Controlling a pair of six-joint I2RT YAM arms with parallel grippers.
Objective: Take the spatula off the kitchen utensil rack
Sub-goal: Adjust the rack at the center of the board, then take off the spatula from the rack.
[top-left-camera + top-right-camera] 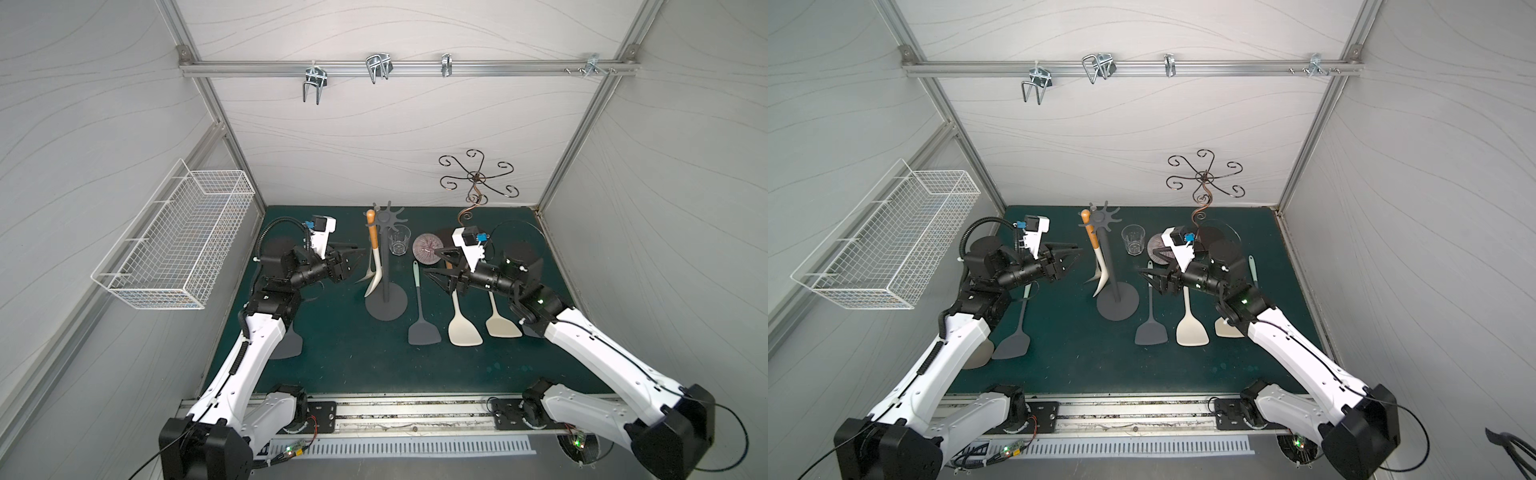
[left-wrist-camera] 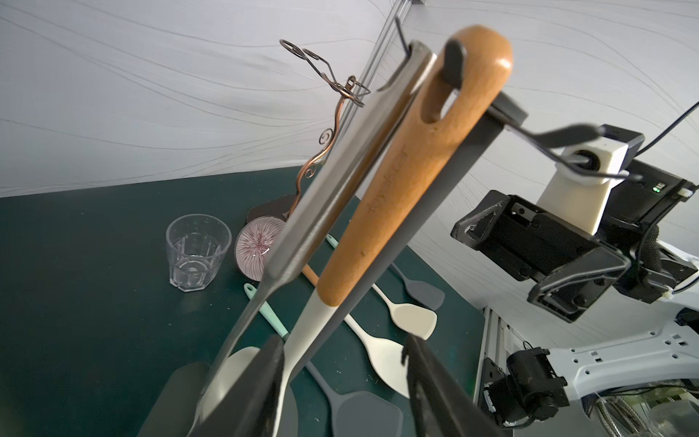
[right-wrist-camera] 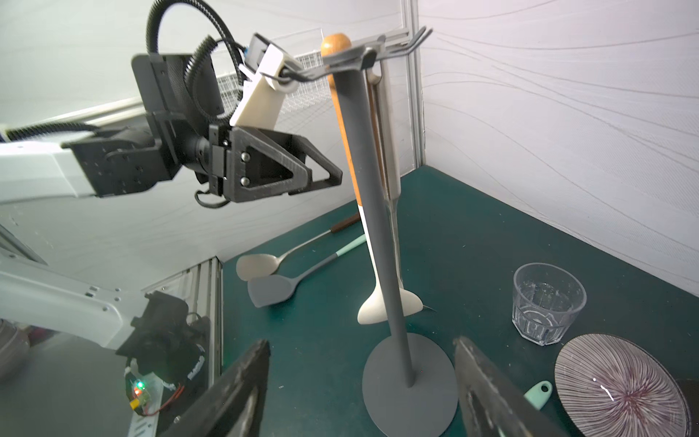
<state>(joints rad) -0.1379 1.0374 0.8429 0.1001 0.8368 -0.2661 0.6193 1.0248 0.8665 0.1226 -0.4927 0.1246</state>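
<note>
The spatula hangs on the rack at mid-frame in both top views; the left claw, apart but still short of its neck, should move in around it, clamp, then lift it off the hook, right claw gaping.

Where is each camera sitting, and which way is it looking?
Top views: high above the front, looking down at the dark-green table; both arms show, with left gripper and right gripper.
Left wrist: rides the left arm, facing the wooden-handled cream spatula; its own gripper and the right arm show.
Right wrist: rides the right arm, facing the dark-grey utensil rack; its own gripper and the left arm show.
Shared: both wrist views catch the clear glass tumbler.
</note>
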